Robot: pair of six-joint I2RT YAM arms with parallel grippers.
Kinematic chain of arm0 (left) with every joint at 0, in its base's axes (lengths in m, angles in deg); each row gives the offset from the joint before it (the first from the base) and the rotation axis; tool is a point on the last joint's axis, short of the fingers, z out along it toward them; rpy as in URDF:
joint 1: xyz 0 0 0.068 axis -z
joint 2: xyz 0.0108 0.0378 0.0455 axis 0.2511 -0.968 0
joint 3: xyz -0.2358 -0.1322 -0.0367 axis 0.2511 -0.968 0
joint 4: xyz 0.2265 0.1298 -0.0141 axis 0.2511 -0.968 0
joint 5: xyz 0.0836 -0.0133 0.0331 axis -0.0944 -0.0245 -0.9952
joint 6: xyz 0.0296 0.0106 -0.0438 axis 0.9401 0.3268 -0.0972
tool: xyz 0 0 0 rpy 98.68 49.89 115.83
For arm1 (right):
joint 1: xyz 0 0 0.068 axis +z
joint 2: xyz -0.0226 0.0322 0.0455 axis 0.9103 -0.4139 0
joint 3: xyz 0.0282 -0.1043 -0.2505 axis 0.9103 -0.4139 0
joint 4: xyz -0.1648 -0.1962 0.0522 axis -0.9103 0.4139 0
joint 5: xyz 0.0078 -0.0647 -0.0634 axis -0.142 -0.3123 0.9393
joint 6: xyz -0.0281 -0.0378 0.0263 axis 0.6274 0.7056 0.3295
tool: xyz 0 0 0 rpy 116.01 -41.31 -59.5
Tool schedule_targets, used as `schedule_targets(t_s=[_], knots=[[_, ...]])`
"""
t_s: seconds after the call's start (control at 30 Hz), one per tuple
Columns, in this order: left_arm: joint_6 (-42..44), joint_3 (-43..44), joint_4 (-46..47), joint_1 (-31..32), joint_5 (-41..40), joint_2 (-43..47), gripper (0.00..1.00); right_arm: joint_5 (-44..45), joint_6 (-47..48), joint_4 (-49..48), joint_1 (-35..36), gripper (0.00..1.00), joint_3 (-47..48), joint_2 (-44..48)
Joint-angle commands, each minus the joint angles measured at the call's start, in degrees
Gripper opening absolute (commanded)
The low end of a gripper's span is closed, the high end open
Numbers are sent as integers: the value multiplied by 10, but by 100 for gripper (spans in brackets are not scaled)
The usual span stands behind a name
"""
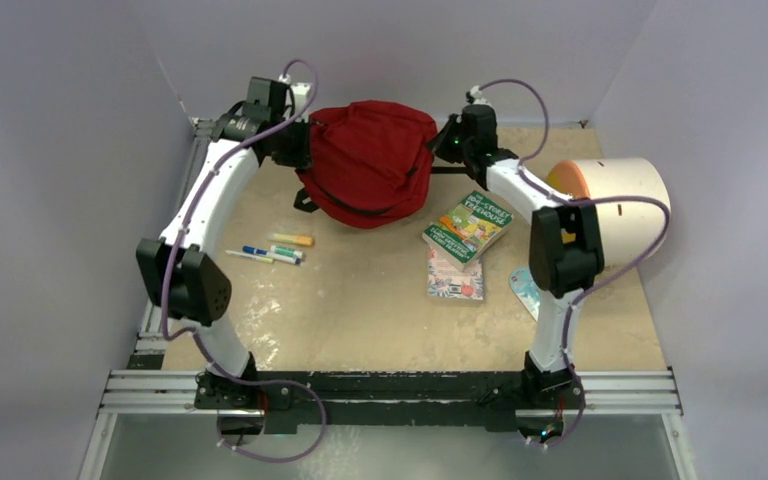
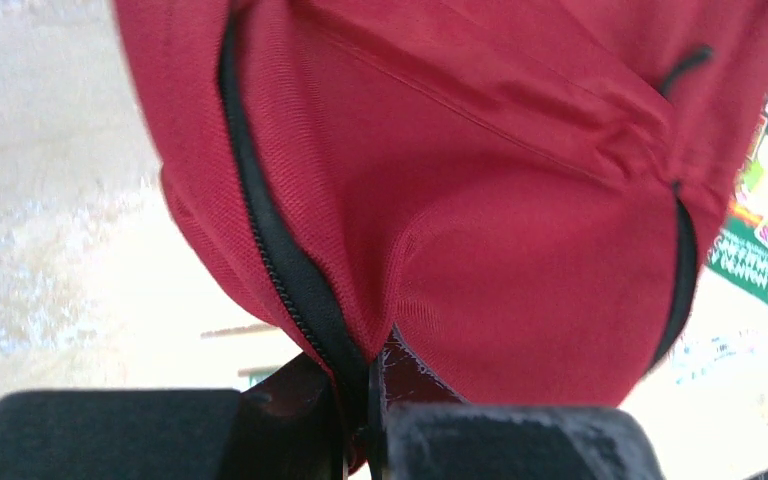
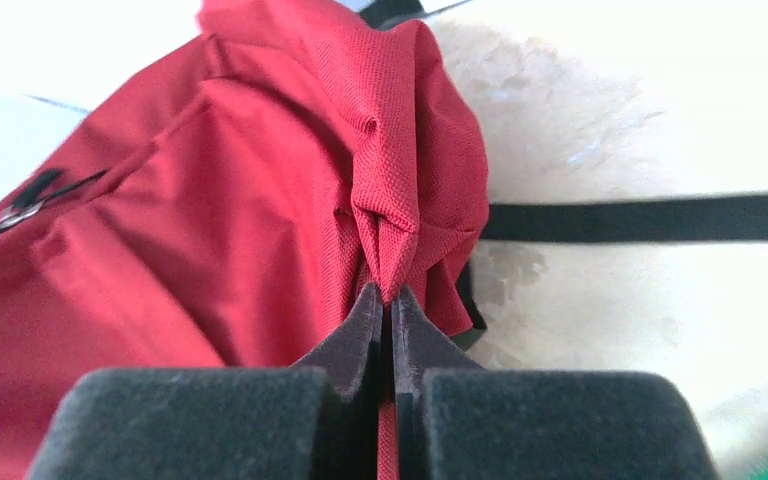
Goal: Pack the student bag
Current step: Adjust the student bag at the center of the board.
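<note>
Far middle of the counter point(image 1: 360, 300): the student bag point(image 1: 370, 165), soft and probably light, is being pinched by its fabric at opposite edges, left pincer point(image 2: 375, 365) and right pincer point(image 3: 388, 300) clamped tight.

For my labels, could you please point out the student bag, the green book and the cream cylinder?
student bag point(image 1: 370, 160): top view, red front panel.
green book point(image 1: 470, 225): top view, cover centre.
cream cylinder point(image 1: 620, 180): top view, curved side.
</note>
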State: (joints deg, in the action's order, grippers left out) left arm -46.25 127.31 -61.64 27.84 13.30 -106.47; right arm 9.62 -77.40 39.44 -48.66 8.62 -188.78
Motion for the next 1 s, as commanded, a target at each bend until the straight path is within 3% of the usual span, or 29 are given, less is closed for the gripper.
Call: schedule_targets(t_s=[0.0,0.13,0.23,0.47,0.57,0.73,0.87,0.97], knots=[[-3,115,54,-11,-9,-73,0,64,20,-5,0,0,-67,100],[-4,228,49,-19,-6,-165,0,61,18,1,1,1,-132,141],[-2,296,50,-23,-1,-224,0,49,22,8,0,7,-164,161],[9,306,100,-28,62,-272,0,72,57,43,1,55,-204,223],[8,296,110,-28,100,-279,0,78,79,29,1,68,-237,278],[4,288,102,-28,135,-282,0,-31,175,-93,34,75,-288,345],[-5,289,91,-28,151,-278,0,6,240,-147,130,75,-290,339],[-7,290,80,-28,154,-279,0,1,282,-274,173,75,-342,346]])
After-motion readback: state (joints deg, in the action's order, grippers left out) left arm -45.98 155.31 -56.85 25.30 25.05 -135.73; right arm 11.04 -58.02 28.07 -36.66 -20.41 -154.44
